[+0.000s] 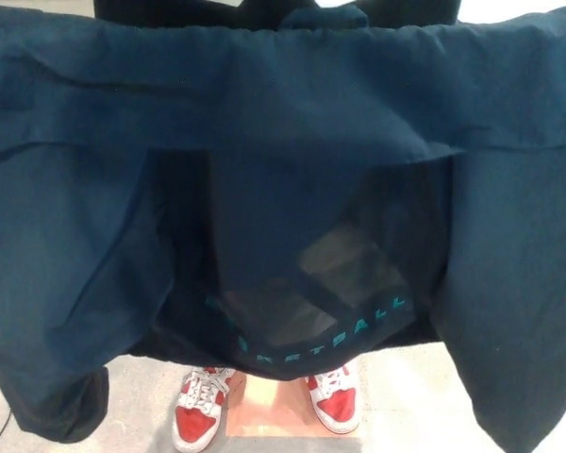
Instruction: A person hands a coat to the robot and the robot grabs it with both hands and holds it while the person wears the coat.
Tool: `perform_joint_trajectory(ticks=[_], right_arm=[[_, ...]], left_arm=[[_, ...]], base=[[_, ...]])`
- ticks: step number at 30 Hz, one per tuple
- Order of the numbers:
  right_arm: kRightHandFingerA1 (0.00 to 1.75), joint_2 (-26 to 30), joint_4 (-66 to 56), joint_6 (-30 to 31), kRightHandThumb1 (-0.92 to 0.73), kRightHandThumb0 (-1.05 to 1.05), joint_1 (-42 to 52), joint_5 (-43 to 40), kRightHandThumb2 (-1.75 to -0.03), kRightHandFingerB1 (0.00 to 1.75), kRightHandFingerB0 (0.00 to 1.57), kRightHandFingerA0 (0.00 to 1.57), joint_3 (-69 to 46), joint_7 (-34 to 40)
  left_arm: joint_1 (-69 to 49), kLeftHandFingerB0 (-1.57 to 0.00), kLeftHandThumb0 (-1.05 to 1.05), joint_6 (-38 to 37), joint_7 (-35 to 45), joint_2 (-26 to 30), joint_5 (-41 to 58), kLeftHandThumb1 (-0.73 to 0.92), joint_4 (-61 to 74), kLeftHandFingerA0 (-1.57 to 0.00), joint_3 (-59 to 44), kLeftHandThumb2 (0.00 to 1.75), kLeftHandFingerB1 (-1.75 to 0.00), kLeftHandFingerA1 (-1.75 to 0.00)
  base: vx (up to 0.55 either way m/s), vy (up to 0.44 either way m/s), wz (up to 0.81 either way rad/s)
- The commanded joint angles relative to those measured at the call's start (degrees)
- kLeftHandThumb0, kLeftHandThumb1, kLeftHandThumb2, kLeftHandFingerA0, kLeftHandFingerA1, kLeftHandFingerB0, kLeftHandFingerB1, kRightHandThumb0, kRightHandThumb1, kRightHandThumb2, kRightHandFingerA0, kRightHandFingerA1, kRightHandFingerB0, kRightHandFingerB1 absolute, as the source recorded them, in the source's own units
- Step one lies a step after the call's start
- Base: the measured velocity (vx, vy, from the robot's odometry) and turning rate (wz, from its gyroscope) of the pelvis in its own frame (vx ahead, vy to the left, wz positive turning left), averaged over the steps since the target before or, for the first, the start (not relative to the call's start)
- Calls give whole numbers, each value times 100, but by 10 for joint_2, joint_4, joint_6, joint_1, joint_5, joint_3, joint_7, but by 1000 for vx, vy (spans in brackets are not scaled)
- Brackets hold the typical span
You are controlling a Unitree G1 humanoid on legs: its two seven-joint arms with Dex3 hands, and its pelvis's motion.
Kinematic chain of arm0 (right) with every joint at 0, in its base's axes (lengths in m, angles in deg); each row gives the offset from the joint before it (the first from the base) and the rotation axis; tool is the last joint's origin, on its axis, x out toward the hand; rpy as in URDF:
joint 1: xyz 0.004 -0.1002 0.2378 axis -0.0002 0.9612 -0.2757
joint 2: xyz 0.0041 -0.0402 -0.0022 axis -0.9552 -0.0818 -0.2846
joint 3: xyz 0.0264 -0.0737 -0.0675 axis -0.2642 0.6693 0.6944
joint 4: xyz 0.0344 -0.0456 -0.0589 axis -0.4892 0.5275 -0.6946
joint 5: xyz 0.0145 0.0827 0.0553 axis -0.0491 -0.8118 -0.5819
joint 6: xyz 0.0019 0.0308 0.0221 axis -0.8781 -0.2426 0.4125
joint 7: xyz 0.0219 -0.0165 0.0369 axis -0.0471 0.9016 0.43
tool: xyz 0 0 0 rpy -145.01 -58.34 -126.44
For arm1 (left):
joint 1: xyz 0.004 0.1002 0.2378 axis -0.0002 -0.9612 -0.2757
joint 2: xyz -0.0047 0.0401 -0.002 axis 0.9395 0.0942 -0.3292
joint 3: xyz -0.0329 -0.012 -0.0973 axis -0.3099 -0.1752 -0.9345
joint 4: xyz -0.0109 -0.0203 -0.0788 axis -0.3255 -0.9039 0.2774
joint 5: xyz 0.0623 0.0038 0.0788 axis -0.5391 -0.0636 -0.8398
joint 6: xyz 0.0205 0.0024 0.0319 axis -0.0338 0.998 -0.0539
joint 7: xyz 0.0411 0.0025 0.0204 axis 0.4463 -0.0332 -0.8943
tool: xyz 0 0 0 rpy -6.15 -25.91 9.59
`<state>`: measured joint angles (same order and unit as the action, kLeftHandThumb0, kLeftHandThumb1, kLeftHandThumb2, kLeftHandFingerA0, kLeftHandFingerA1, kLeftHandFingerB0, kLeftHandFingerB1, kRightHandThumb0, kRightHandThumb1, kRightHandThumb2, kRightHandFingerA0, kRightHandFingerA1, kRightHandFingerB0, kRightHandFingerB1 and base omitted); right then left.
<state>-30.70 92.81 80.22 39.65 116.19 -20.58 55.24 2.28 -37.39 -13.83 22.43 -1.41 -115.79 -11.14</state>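
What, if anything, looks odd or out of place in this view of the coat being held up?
Nothing looks damaged or spilled. The dark navy coat fills nearly the whole view, spread wide, hiding the robot's hands. Its teal lettering reads the right way up through the thin lining. Below it, a person's red-and-white sneakers stand beside a brown patch on the floor.

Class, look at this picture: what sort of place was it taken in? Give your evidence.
Probably indoors, though little shows: a dark coat fills the view, and below it a person's red-and-white sneakers stand on smooth pale floor.
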Motion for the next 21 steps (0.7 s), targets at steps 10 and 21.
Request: perform_joint_trajectory(ticks=[10, 21], right_arm=[[44, 79, -471, -147, -57, -50, -6, 80, -57, 38, 48, 58, -169, 144], [62, 65, -541, -305, -49, -64, -106, -41, -89, 52, 41, 55, -304, 171]], left_arm=[[12, -60, -51, -217, -236, 109, -119, 55, 442, -70, -130, 57, -45, -52], [50, -59, -62, -347, -205, 79, -24, 52, 643, -63, -271, 56, -61, -83]], base=[[0, 0, 0], [0, 0, 0]])
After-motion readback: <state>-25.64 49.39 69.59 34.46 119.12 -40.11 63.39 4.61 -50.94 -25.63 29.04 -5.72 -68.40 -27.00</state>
